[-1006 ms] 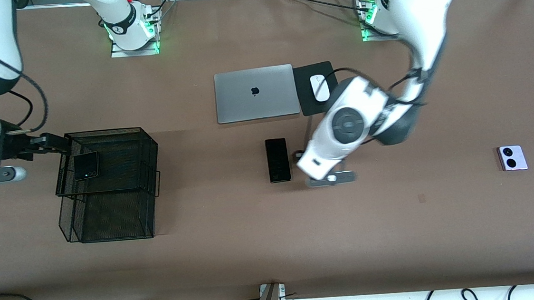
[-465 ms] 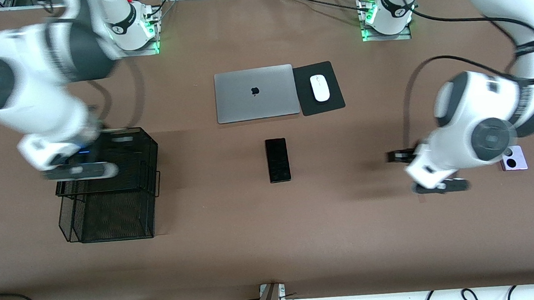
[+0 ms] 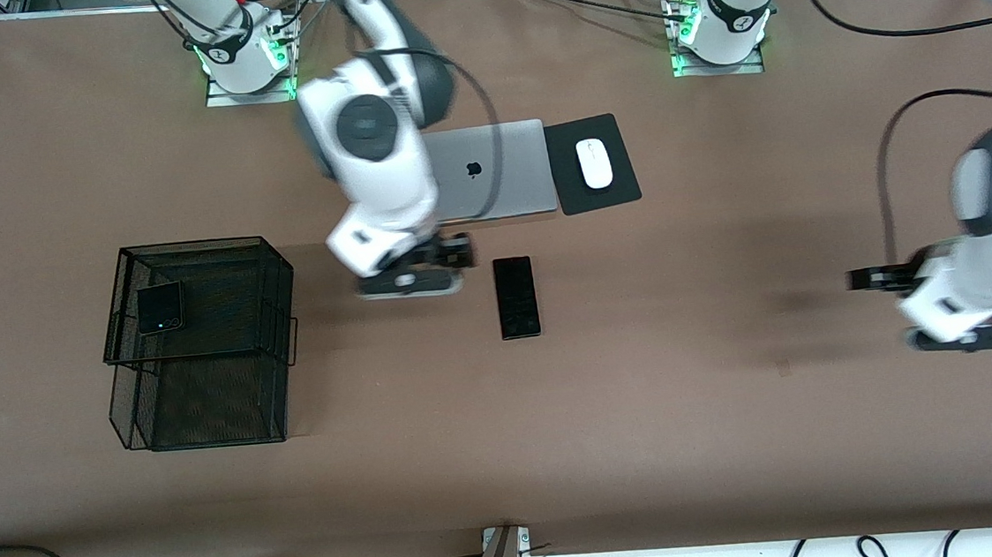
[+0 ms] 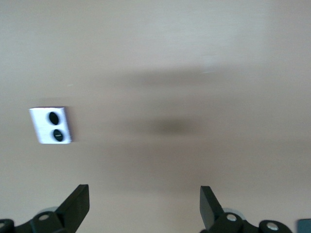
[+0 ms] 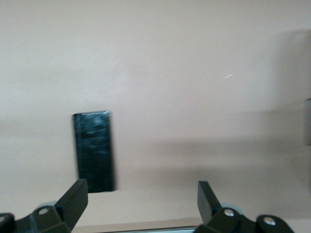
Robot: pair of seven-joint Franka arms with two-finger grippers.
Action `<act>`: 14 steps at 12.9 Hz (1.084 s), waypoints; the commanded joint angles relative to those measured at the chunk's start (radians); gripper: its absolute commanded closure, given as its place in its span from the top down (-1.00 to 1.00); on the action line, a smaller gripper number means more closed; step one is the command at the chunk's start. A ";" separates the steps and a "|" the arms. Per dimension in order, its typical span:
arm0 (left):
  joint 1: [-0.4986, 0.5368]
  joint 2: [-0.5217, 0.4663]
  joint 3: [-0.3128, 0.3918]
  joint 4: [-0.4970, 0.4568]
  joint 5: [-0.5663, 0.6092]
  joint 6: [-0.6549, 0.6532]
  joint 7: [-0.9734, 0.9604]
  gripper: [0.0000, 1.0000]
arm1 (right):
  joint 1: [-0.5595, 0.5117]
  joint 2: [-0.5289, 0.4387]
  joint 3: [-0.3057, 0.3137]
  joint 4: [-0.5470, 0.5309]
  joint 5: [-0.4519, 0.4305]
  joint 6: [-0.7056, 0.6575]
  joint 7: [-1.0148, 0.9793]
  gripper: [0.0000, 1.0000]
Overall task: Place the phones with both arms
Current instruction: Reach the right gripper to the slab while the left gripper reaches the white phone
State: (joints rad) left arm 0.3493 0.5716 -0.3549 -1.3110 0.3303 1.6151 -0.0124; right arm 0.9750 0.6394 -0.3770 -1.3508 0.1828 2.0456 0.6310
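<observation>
Within the last second the arms have moved to new targets. The right gripper (image 3: 446, 265) has been swung away from the black wire-mesh basket (image 3: 278, 269) to hang beside the long slim black slab phone (image 3: 516, 297) on the brown tabletop (image 3: 695, 440), jaws spread and empty. The left gripper (image 3: 881, 279) has been carried to its own end, over the squarish lilac-white flip phone with two black circles (image 4: 50, 125), jaws likewise spread. The small squarish black flip phone (image 3: 159, 308) lies in the basket. Counted: three phones, one placed and two apparently awaiting pickup; one basket; two arms.
</observation>
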 commanded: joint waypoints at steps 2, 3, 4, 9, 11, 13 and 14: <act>0.117 0.063 -0.016 -0.050 0.091 0.176 0.148 1.00 | 0.069 0.120 0.013 0.108 -0.003 0.031 0.107 1.00; 0.141 0.077 -0.016 -0.050 0.093 0.208 0.182 1.00 | 0.088 0.134 0.013 0.107 -0.002 0.034 0.105 1.00; 0.161 0.092 -0.015 -0.050 0.105 0.248 0.193 1.00 | 0.108 0.150 0.013 0.105 -0.002 0.034 0.111 1.00; 0.279 0.194 -0.013 -0.062 0.153 0.443 0.273 1.00 | 0.117 0.239 0.032 0.079 0.000 0.169 0.099 1.00; 0.331 0.227 -0.013 -0.108 0.139 0.474 0.270 1.00 | 0.119 0.275 0.033 0.079 0.000 0.211 0.098 1.00; 0.368 0.250 -0.013 -0.164 0.138 0.531 0.255 1.00 | 0.116 0.302 0.033 0.078 -0.003 0.249 0.093 1.00; 0.387 0.258 -0.013 -0.194 0.138 0.581 0.255 1.00 | 0.113 0.313 0.032 0.073 -0.005 0.263 0.093 1.00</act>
State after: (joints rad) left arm 0.6946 0.8257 -0.3536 -1.4470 0.4632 2.1233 0.2440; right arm 1.0944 0.9372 -0.3485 -1.2786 0.1829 2.2790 0.7297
